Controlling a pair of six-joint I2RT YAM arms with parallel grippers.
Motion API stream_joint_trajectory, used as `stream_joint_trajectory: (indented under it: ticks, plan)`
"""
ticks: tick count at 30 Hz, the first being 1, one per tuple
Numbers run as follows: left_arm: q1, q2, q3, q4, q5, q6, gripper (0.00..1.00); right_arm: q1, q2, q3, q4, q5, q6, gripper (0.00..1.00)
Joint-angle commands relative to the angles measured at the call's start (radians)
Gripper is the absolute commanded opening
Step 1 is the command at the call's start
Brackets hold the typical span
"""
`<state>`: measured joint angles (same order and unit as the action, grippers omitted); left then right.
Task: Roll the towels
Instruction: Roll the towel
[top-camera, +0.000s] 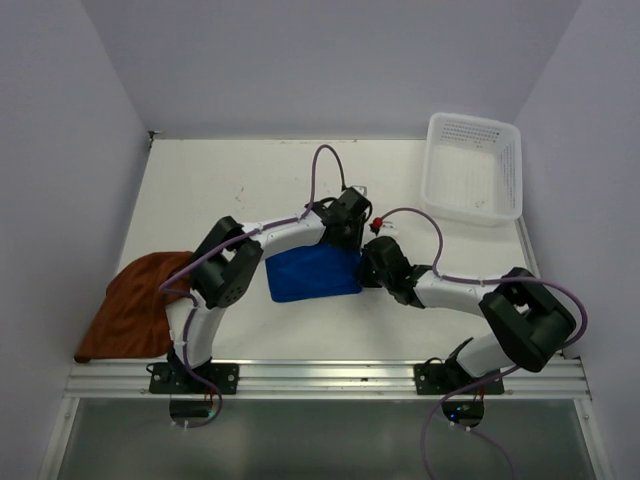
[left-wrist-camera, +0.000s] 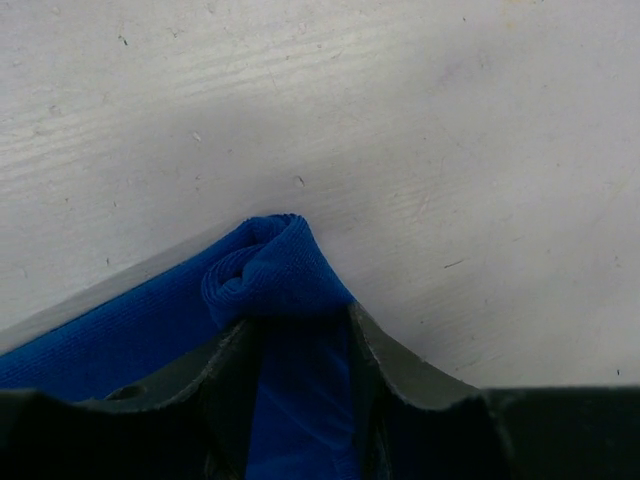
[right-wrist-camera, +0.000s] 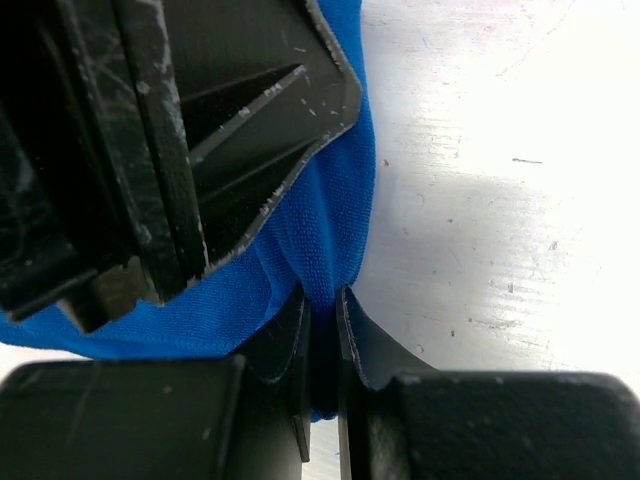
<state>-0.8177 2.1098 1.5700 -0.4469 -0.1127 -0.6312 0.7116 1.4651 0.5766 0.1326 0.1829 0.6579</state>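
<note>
Looking at the left gripper (left-wrist-camera: 300, 350) first: closing on a bunched-up corner of the blue towel (left-wrist-camera: 270, 275), cloth between both fingers and poking out past the tips toward 12 o'clock in the wrist view, curled over itself a bit. Rest of that towel trailing off toward 8 o'clock, flat on the table (left-wrist-camera: 450, 150).

Then the right gripper (right-wrist-camera: 322, 335): closed tight on a thin fold of the blue cloth, barely any gap between the fingers, fabric rising out of the pinch toward 12 o'clock and spreading off to 9. Left arm's black housing (right-wrist-camera: 200, 120) crowding in at 10 o'clock, over the towel and very close to the right fingers.

From the top camera: both grippers nearly meeting at the towel's far right corner, left one in from 12 o'clock, right one from 3. Blue towel stretching away from them toward 7 or 8 o'clock, roughly mid-table, mostly flat. Rust-brown towel (top-camera: 135, 305) well apart, out at 9 o'clock, rumpled and spilling past the table's left edge beside the left arm's elbow. White basket (top-camera: 475, 165) off at 1 o'clock in the far right corner, well apart from both towels.
</note>
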Motion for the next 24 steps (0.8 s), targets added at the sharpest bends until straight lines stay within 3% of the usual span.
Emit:
stream_joint_trajectory:
  ticks: [1, 10, 15, 20, 24]
  plan:
    - [0.008, 0.045, 0.018, -0.055, -0.099, 0.047, 0.42, 0.005, -0.023, -0.047, -0.027, 0.067, 0.04, 0.0]
    - [-0.001, 0.099, 0.015, -0.056, -0.128, 0.05, 0.39, 0.012, -0.006, -0.06, 0.013, 0.038, 0.043, 0.0]
    - [-0.003, 0.131, 0.021, -0.058, -0.133, 0.05, 0.26, 0.019, -0.017, -0.076, 0.025, 0.036, 0.037, 0.0]
    - [0.002, 0.153, 0.045, -0.072, -0.116, 0.041, 0.0, 0.029, -0.034, -0.096, 0.029, 0.052, 0.034, 0.0]
    - [0.021, 0.121, 0.03, -0.02, -0.056, 0.004, 0.0, 0.048, -0.04, -0.086, 0.001, 0.064, 0.01, 0.0]
